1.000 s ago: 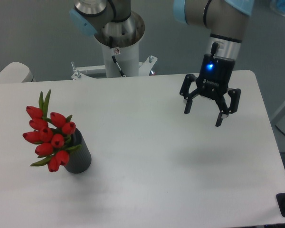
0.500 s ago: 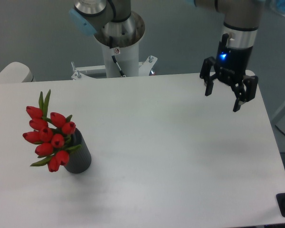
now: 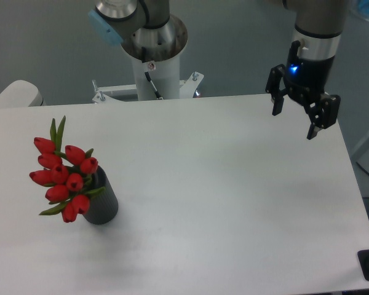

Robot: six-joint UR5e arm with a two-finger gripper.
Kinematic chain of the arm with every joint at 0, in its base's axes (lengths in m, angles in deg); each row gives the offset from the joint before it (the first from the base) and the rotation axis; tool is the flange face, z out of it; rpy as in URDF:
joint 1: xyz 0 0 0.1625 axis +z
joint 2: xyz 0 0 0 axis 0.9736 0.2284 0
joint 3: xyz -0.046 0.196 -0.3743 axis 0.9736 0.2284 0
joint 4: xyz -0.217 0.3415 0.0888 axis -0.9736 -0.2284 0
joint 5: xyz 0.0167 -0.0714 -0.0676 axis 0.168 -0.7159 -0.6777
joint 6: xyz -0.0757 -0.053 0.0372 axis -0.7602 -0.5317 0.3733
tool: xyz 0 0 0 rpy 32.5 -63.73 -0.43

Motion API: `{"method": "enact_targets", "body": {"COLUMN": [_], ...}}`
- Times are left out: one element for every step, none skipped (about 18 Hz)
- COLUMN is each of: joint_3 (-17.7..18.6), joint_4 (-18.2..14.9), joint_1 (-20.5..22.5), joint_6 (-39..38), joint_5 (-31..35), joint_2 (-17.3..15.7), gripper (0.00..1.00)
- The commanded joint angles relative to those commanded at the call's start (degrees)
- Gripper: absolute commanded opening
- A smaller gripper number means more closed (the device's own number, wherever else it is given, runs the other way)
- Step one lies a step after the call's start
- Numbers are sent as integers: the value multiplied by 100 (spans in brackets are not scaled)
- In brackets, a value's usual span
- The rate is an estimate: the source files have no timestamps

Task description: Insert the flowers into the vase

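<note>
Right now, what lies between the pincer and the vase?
Nothing: the fixed camera shows only bare white table between the open pincer and the vase.

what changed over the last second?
The gripper, open and empty, moved up and toward the far right corner of the table, away from the vase. Nothing was grasped or released. The flowers stayed in the vase, which did not move.

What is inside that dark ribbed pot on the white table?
The bunch of red tulip flowers stands in the dark ribbed cylinder vase, buds and green leaves leaning out to its left. The stems and the vase's inside are hidden by the blooms and the wall.
</note>
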Motion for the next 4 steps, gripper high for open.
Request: {"method": "enact_targets", "body": {"joint_3": [-35,-53,-70,-79], "joint_4": [-9,-35,-53,-62], "joint_1": [0,0,0,0], "joint_6": [0,0,0,0], "joint_5": [0,0,0,0], "joint_2": [17,26,26,26], "gripper": [100,100,100,100]}}
